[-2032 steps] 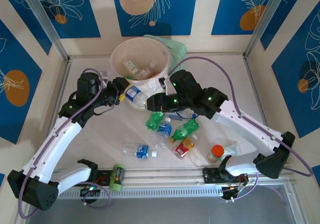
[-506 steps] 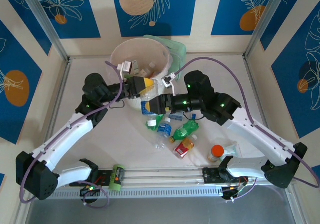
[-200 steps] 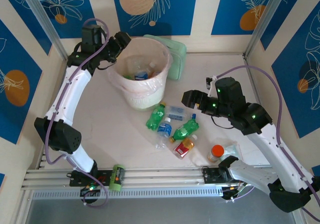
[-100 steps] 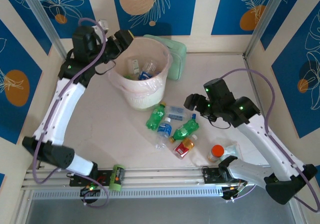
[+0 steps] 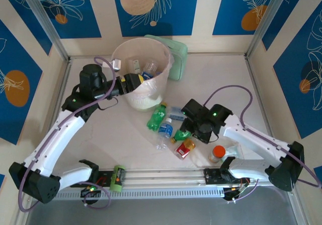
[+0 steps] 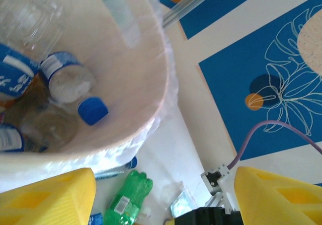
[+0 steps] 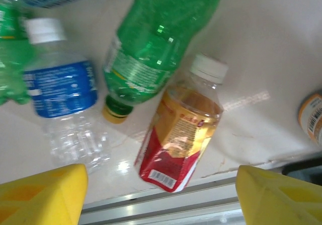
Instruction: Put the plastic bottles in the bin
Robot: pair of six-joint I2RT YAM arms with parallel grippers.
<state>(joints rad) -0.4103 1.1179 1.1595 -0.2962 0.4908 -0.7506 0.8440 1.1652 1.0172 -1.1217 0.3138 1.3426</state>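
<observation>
**Left arm.** The left end effector (image 5: pixel 132 80) sits at the 8 o'clock rim of the bin (image 5: pixel 151 91). In the left wrist view its yellow fingers (image 6: pixel 48 197) stand spread with nothing between them. No load is carried.

**Bin.** The bin stands upright at the far centre of the counter (image 5: pixel 100 129). Several bottles already lie inside it (image 6: pixel 68 84).

**Remaining bottles.** A loose group lies on the counter at the bin's 5 o'clock, close to the bin wall. It holds a green bottle (image 5: pixel 157 117), a blue-label bottle (image 5: pixel 165 131), a second green bottle (image 7: pixel 156 49) and a red-label bottle (image 5: pixel 186 148). All lie on their sides, and some touch.

**Right arm.** The right end effector (image 5: pixel 197 127) hangs over this group. In the right wrist view its fingers (image 7: pixel 279 197) are spread wide, and the red-label bottle lies in line between them. No finger contact is visible.

**Step in hand.** Judged from this: a pick approach by the right arm, probably on the red-label bottle.

**Next move.**
1. Lower until the fingers straddle the bottle body.
2. Keep clear of the second green bottle, which lies against it at 11 o'clock.
3. Close, lift, and carry toward 11 o'clock to the bin.
</observation>
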